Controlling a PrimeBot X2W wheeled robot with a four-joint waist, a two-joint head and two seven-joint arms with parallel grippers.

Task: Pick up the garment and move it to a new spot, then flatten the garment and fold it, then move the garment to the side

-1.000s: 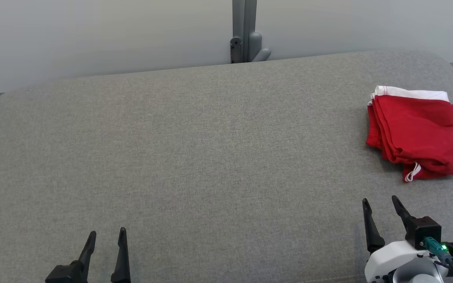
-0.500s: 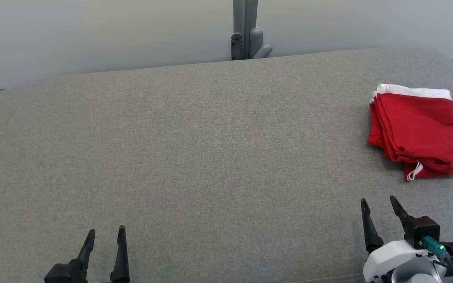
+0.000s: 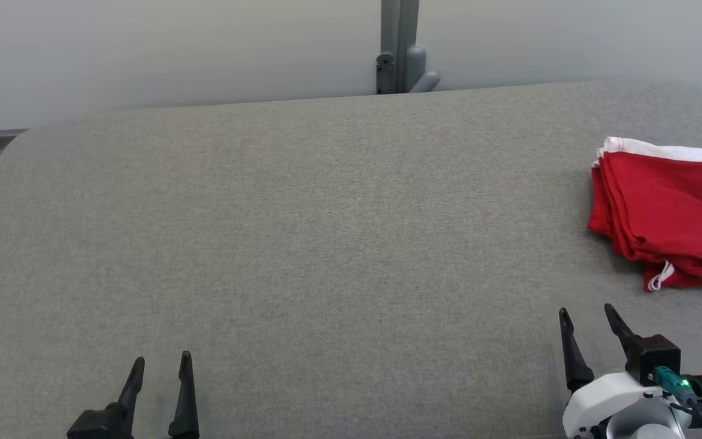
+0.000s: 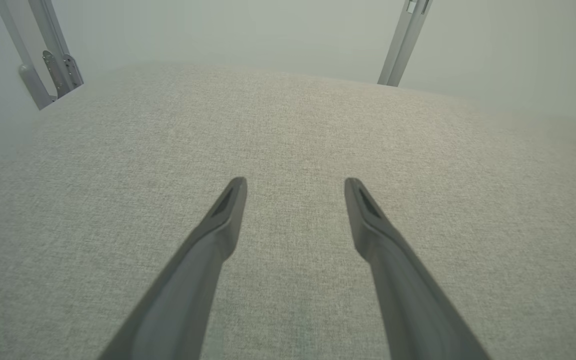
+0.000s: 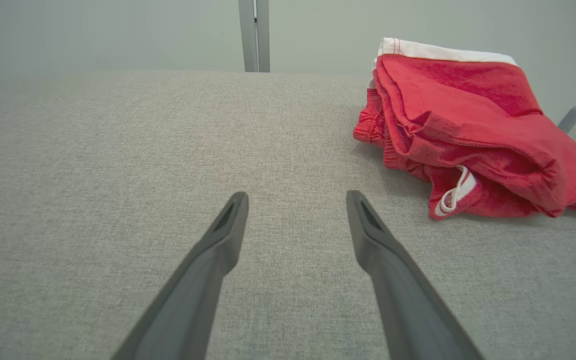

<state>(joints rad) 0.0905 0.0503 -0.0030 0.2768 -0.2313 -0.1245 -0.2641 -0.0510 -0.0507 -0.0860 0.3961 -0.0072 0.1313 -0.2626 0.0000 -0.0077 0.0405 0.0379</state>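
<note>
At the 3 o'clock edge of the tabletop point(image 3: 326, 244) lies the garment point(image 3: 668, 213), red cloth with a white band point(image 3: 662, 149) along its 12 o'clock side. It is heaped in loose stacked folds, and the head view's right edge cuts part of it off. A white cord point(image 3: 660, 277) loops out at its 6 o'clock corner.

The right hand point(image 3: 587, 311), at 5 o'clock, has its fingers spread wide and grips nothing. It is near the garment but apart from it, with the cloth toward 1 o'clock from its tips. The left hand point(image 3: 162, 358), at 7 o'clock, is likewise spread and empty, well apart from the garment over bare grey weave.

The garment looks light, soft and limp, so once lifted it will likely sag and its layers may slide apart. The woven tabletop probably drags on cloth, so lifting should suit better than sliding. The best hold seems to be the stacked fold at its 9 o'clock edge, pinching several layers at once, or else the firmer white band. The cord is a poor hold, since it may simply pull through.
</note>
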